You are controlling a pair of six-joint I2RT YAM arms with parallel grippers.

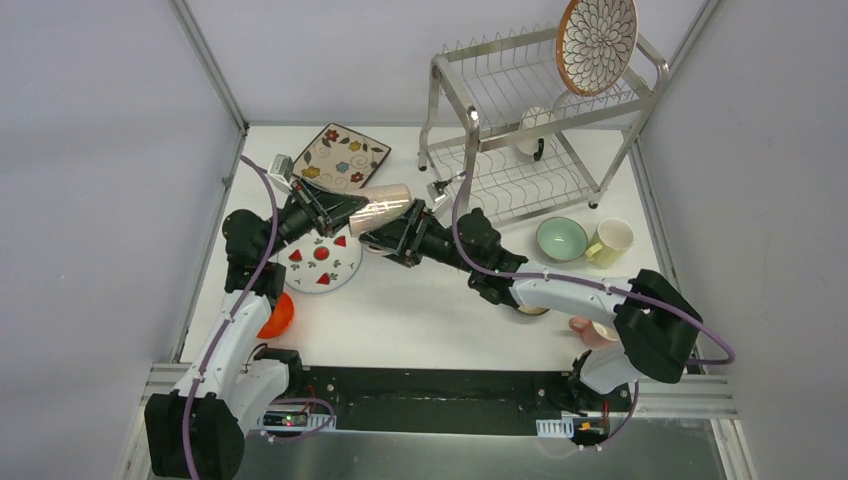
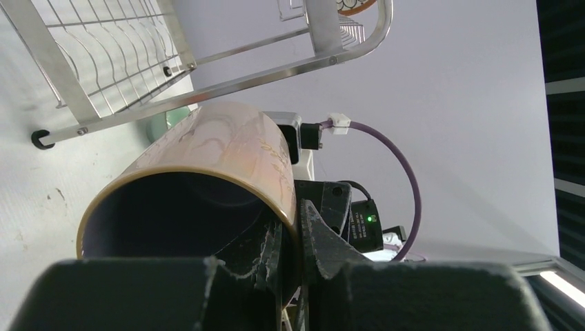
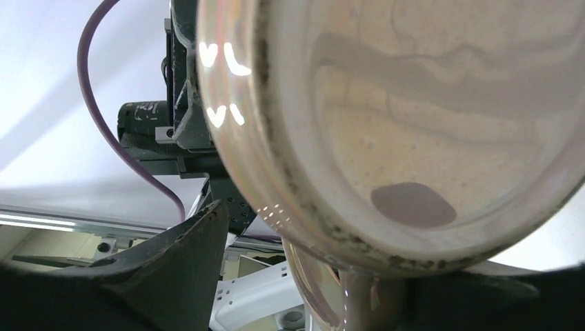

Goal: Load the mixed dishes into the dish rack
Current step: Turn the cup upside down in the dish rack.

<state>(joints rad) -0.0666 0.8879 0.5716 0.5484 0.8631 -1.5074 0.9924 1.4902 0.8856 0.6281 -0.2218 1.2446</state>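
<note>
My left gripper [image 1: 347, 212] is shut on the rim of a pale pink cup [image 1: 381, 207] and holds it on its side above the table. The left wrist view shows the cup's open mouth [image 2: 221, 148], with one finger inside the rim and one outside. My right gripper [image 1: 402, 226] is open at the cup's base. In the right wrist view the cup's bottom [image 3: 414, 124] fills the frame, and one finger [image 3: 186, 255] stands apart from it. The dish rack [image 1: 540, 120] holds the petal-pattern plate [image 1: 597, 42] on its top tier and a white cup [image 1: 533, 130].
The square floral plate [image 1: 342, 157] lies at the back left. A white plate with red marks [image 1: 320, 262] and an orange bowl [image 1: 277, 316] are below the left arm. A mint bowl [image 1: 561, 239], a pale cup [image 1: 612, 240] and a pink cup [image 1: 592, 330] are on the right.
</note>
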